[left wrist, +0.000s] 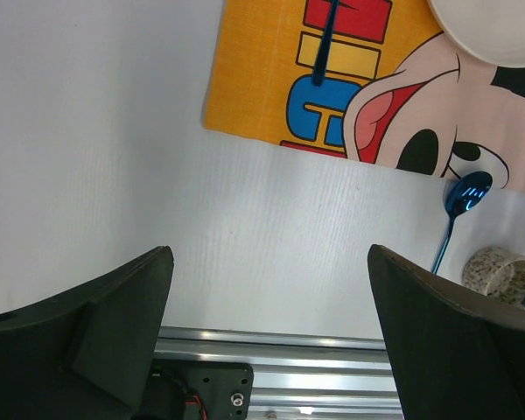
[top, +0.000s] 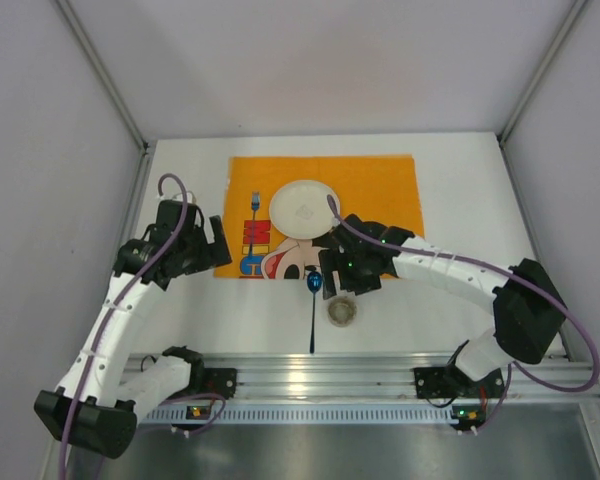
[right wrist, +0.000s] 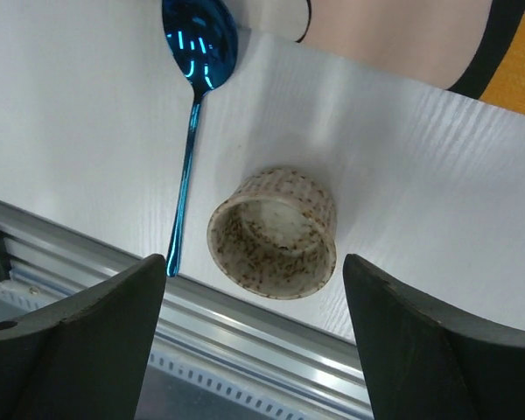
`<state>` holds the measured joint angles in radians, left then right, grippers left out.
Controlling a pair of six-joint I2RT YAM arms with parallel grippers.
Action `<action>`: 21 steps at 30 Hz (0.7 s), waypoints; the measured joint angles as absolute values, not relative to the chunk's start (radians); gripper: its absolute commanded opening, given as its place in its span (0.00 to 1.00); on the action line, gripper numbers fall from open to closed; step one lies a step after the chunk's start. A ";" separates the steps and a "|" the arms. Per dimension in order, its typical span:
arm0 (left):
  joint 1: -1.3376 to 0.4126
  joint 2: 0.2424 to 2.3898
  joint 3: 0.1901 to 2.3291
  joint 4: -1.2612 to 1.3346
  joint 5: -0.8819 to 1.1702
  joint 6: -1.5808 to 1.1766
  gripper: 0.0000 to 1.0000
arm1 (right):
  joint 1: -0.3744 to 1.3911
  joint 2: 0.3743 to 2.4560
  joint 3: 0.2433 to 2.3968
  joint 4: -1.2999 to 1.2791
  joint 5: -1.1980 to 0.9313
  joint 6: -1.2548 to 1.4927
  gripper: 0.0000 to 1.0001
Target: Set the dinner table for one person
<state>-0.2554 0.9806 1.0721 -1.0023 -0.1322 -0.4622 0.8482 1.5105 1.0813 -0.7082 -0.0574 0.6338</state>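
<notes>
My right gripper (right wrist: pixel 252 264) hung wide open over the small speckled ceramic cup (right wrist: pixel 272 233); I judged it rigid, slippery, best pinched across its rim.

In the left wrist view the white plate (left wrist: pixel 490 31) and blue fork (left wrist: pixel 325 44) run off the top edge and the speckled cup (left wrist: pixel 500 271) off the right, while from above the right gripper (top: pixel 345 280) hides part of the placemat's (top: pixel 380 185) Mickey face.
</notes>
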 measured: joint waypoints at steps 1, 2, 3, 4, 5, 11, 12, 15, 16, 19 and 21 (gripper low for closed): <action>-0.255 0.983 1.072 -0.997 -0.125 -0.458 0.98 | 0.849 1.510 1.072 -0.708 -0.053 0.648 0.77; -0.255 0.983 1.072 -0.994 -0.120 -0.455 0.98 | 0.849 1.509 1.063 -0.710 -0.046 0.659 0.75; -0.255 0.983 1.072 -0.992 -0.117 -0.451 0.98 | 0.849 1.508 1.056 -0.713 -0.042 0.671 0.73; -0.255 0.982 1.072 -0.992 -0.114 -0.449 0.98 | 0.848 1.505 1.048 -0.718 -0.035 0.681 0.68; -0.255 0.982 1.072 -0.992 -0.110 -0.447 0.98 | 0.849 1.501 1.040 -0.723 -0.024 0.690 0.66; -0.255 0.965 1.065 -0.988 -0.093 -0.442 0.98 | 0.849 1.483 0.988 -0.734 0.020 0.727 0.53; -0.255 0.960 1.063 -0.989 -0.093 -0.442 0.98 | 0.849 1.483 0.982 -0.736 0.026 0.728 0.53; -0.255 0.950 1.061 -0.989 -0.094 -0.439 0.98 | 0.849 1.486 0.974 -0.742 0.038 0.737 0.47; -0.255 0.949 1.061 -0.989 -0.094 -0.438 0.98 | 0.849 1.488 0.974 -0.739 0.043 0.738 0.46; -0.255 0.945 1.060 -0.990 -0.094 -0.434 0.98 | 0.849 1.507 0.974 -0.733 0.052 0.737 0.39; -0.255 0.945 1.060 -0.990 -0.094 -0.432 0.98 | 0.849 1.529 0.974 -0.725 0.056 0.737 0.37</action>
